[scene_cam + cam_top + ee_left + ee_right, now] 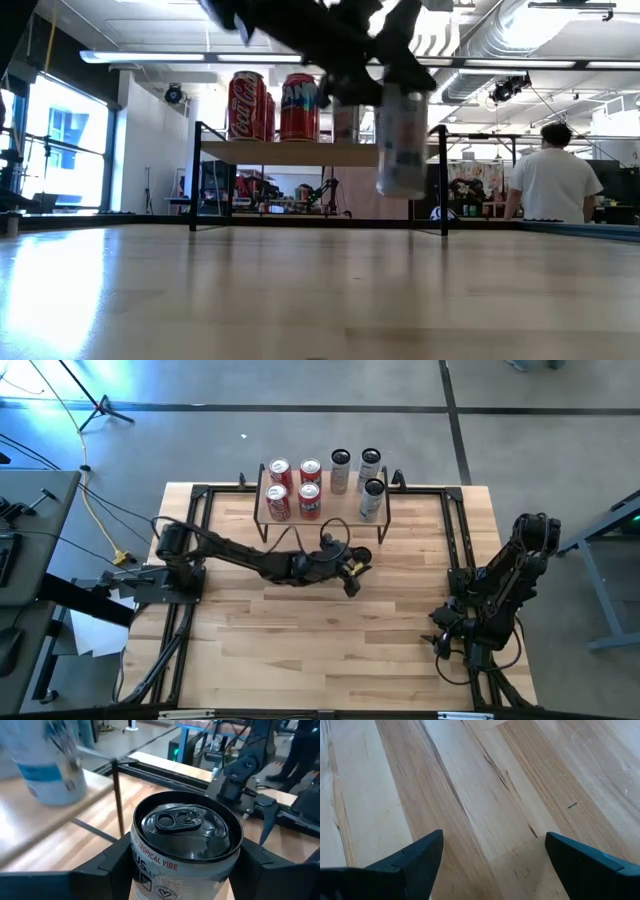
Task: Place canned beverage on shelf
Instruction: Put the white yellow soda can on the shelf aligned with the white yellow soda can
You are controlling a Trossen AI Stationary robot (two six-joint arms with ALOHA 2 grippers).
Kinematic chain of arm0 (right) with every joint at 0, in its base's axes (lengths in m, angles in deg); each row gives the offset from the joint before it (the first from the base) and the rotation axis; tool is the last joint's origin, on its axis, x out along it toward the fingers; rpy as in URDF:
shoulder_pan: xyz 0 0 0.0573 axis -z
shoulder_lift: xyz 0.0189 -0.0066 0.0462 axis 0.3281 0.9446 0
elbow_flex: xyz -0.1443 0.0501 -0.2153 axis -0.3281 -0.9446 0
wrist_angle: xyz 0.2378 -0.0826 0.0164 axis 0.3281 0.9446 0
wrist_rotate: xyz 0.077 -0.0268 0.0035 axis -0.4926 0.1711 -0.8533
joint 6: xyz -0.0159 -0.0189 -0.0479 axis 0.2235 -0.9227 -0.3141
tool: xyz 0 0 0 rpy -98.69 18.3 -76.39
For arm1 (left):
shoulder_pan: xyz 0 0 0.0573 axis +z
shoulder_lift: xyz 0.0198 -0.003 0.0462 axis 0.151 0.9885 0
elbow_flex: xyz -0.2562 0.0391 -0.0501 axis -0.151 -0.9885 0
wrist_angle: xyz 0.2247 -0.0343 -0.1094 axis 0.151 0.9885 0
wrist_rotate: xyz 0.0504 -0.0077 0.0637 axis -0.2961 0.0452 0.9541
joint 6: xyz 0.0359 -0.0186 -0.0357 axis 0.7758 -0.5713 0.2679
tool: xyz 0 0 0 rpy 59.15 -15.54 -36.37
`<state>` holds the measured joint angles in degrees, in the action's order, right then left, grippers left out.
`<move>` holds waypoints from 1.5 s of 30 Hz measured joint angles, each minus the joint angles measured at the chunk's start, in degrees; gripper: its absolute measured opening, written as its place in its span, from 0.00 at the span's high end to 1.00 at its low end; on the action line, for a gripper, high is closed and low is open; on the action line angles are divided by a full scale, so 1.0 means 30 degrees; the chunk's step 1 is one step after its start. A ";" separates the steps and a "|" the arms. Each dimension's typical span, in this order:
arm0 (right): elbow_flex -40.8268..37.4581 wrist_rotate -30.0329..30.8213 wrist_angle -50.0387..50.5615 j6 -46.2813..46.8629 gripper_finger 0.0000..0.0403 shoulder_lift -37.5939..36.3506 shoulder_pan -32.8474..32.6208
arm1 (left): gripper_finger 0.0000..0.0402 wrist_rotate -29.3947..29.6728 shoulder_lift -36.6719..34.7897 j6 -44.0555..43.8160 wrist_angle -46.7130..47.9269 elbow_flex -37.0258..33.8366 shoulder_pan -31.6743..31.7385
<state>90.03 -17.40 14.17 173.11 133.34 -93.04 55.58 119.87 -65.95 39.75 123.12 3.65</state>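
Note:
A silver can with a black top [187,827] and the print "TROPICAL VIBE" hangs in the air [402,140], just in front of the shelf [300,153]. My left gripper [352,575] is shut on it. The shelf [340,508], a light plank on thin black legs, carries several red cans [293,488] at its left and three silver cans [358,475] at its right. My right gripper [445,640] waits open at the table's right side, with only bare wood between its fingers [492,865]. My left gripper pinches the can between its two fingers [115,862], one on each side of the can's wall just below the top rim [145,855]. The fingers reach in nearly level from the table's left. The can stands upright in the hold, its bottom [400,190] lifted clear of the table.
A black frame [200,500] runs around the tabletop, and the shelf's black leg [117,795] stands close to the held can. A silver can [50,770] sits on the shelf near it. A person [550,180] stands in the room behind the table.

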 joint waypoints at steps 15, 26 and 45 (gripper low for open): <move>0.0000 -0.0022 -0.0013 0.0000 0.16 0.0000 -0.0001 | 0.46 0.3996 -0.1625 -0.0328 0.4847 0.3322 0.0400; 0.0000 -0.0033 -0.0013 0.0000 0.16 0.0000 0.0003 | 0.46 0.5066 -0.1617 -0.0715 0.4510 0.3318 0.1400; 0.0000 -0.0037 -0.0020 0.0000 0.16 0.0000 0.0007 | 0.46 0.7381 -0.1610 -0.0269 0.3494 0.3325 0.1687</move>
<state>90.03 -17.51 14.11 173.11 133.34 -93.02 77.73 115.04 -66.75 50.23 133.09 8.71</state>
